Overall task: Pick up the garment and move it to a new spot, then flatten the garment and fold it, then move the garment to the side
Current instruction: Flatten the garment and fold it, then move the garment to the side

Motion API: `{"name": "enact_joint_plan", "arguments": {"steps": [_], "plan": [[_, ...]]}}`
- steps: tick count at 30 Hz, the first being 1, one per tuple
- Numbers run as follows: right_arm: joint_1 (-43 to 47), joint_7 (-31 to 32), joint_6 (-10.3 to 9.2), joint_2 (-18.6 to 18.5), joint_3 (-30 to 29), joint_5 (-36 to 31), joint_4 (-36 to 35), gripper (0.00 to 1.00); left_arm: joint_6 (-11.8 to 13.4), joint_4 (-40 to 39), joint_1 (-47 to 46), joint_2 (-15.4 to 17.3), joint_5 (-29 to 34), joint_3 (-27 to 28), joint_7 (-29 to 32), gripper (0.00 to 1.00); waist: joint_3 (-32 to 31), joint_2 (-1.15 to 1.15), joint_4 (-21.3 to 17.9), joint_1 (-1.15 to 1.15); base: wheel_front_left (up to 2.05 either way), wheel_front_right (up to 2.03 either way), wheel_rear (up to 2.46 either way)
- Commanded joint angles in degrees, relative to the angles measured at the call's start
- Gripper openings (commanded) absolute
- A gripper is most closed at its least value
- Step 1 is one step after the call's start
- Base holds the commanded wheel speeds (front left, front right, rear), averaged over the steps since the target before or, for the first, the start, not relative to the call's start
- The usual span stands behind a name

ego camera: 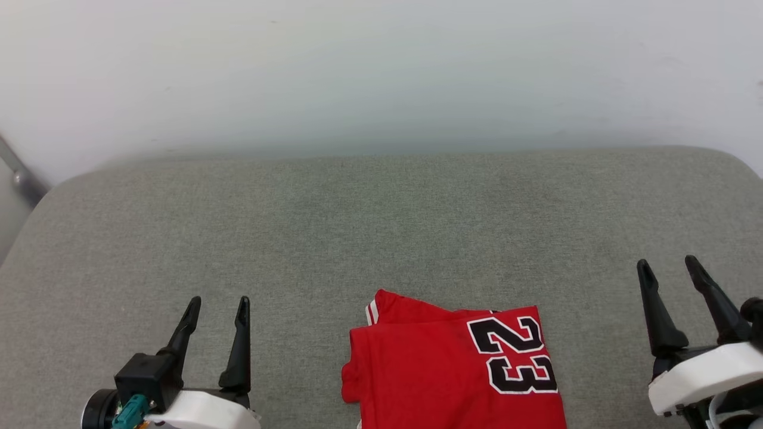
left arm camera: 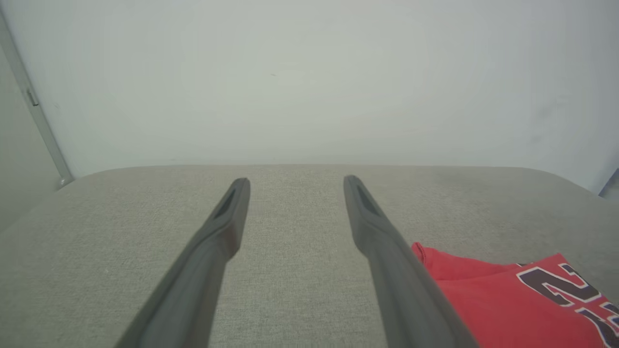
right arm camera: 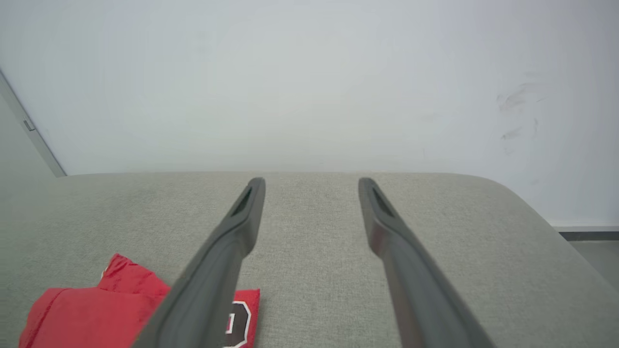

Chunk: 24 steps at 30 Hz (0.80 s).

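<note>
Head view, left to right: left gripper is seen spread, empty. Garment is laid folded on grey cushion, near edge, touched by neither gripper. Right gripper is spread, empty. Cloth is judged light, limp, its layers slide-prone; all layers are best pinched at a folded edge.

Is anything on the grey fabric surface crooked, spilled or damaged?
Only a small thing: the folded red jersey T-shirt with the black "23" is not quite neat. A corner with white striped trim sticks out at its far left, and the left edge bulges. Nothing is spilled or torn on the grey fabric surface.
</note>
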Motion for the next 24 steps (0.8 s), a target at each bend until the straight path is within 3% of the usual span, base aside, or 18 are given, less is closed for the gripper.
{"name": "enact_joint_plan", "arguments": {"steps": [1, 17, 20, 24], "plan": [[1.73, -1.09, -0.02, 0.8, 0.48, -0.28, -1.25, 1.0, 0.34, -0.11, 1.28, 0.13, 0.49, 0.23, -0.26, 1.0, -0.38, 0.0, -0.25, 0.0, 0.0, 0.0, 0.0], [4.77, -0.58, -0.02, 3.45, 1.5, -1.47, -4.47, 1.0, 0.41, -0.18, 1.33, -0.55, 0.67, 2.31, -0.53, 1.0, 0.34, 0.0, -0.5, 0.0, 0.0, 0.0, 0.0], [5.42, 1.96, -0.02, 3.63, 0.48, 0.41, -3.43, 1.0, 0.42, -0.3, 1.37, -0.83, 0.74, 2.79, -0.57, 1.0, 0.39, 0.0, -0.5, 0.0, 0.0, 0.0, 0.0], [5.87, 10.46, -0.02, 1.65, -3.5, 6.21, 0.58, 1.0, 0.46, -0.52, 1.43, -1.31, 0.88, 3.44, -0.6, 1.0, 0.55, 0.0, -0.34, 0.0, 0.0, 0.0, 0.0]]}}
